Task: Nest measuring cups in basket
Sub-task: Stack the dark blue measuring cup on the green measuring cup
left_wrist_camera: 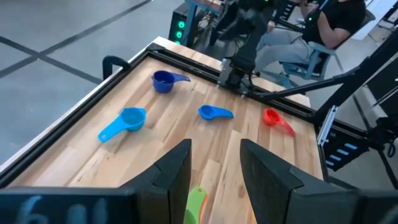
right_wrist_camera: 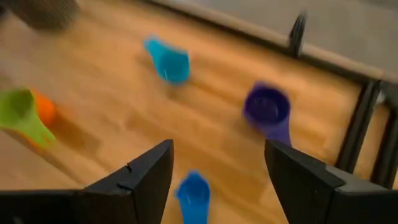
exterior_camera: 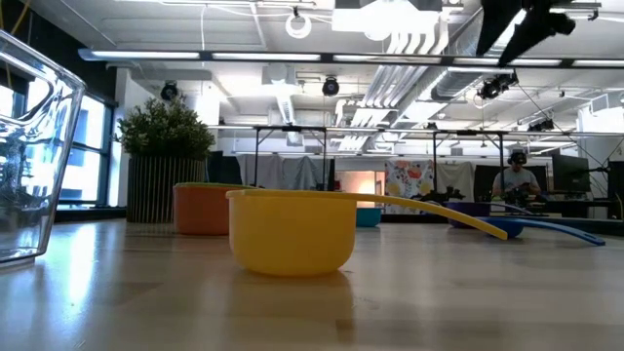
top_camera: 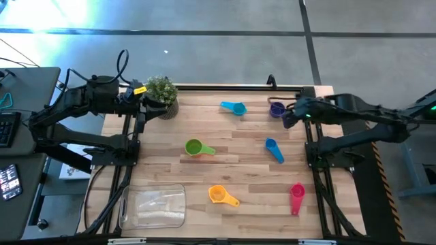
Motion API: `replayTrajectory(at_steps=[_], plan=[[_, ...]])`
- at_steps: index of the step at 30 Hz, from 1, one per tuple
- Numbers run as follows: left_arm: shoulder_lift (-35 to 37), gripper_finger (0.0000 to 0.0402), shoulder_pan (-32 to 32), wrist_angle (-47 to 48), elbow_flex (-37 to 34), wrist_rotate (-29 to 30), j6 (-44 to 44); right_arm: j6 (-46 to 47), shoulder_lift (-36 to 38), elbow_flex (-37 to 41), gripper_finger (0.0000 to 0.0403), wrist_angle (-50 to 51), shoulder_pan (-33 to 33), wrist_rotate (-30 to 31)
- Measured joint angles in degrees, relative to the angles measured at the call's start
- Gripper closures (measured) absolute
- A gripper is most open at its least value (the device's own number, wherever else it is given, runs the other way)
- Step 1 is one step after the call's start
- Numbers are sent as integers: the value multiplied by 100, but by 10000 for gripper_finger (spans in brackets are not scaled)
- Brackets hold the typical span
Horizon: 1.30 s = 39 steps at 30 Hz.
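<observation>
Jaws apart over six measuring cups (top_camera: 275, 150).

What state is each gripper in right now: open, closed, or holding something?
Left gripper: open, holding nothing, near the small potted green plant.
Right gripper: open wide, holding nothing, above the purple plastic measuring cup.

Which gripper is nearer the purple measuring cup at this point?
Right. The right gripper hangs open just beside the purple cup at the table's far right corner; the left gripper is across the table by the potted plant.
</observation>
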<state>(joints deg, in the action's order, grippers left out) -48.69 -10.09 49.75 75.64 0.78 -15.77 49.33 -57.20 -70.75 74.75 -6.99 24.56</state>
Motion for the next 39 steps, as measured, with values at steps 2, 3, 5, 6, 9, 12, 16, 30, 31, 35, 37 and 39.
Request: replayTrajectory(at_steps=[2,3,5,6,9,12,16,30,31,35,37,39], plan=[[0,273,0,32,0,0,0,-328,-147,145,160,-30,-319,-493],[0,273,0,28,0,0,-2,-472,-224,214,160,-70,-469,-687],[0,273,0,27,0,-2,-1,-741,-371,331,160,-166,-724,-912],[0,273,0,26,0,-4,-2,-876,-434,376,160,-237,-830,-976],[0,273,0,25,0,-4,-3,-1341,-623,481,160,-590,-1135,-1149],[0,273,0,25,0,-4,-4,-1684,-827,532,160,-898,-1456,-1386],[-4,273,-1,23,0,-6,-7,-1940,-1214,600,160,-1068,-1874,-1408],[-4,273,-2,24,0,-9,-13,-2744,-2923,600,160,-1833,-2785,-1410],[-4,273,0,23,0,-9,-20,-2742,-3025,600,160,-1855,-2812,-1408],[-4,273,0,23,0,-11,-59,-2744,-3441,600,160,-1863,-2903,-1407],[-4,273,0,25,0,-11,-59,-2742,-3637,600,160,-1868,-2918,-1384],[-4,273,0,23,0,-11,-59,-2739,-3804,601,160,-1867,-2941,-1332]])
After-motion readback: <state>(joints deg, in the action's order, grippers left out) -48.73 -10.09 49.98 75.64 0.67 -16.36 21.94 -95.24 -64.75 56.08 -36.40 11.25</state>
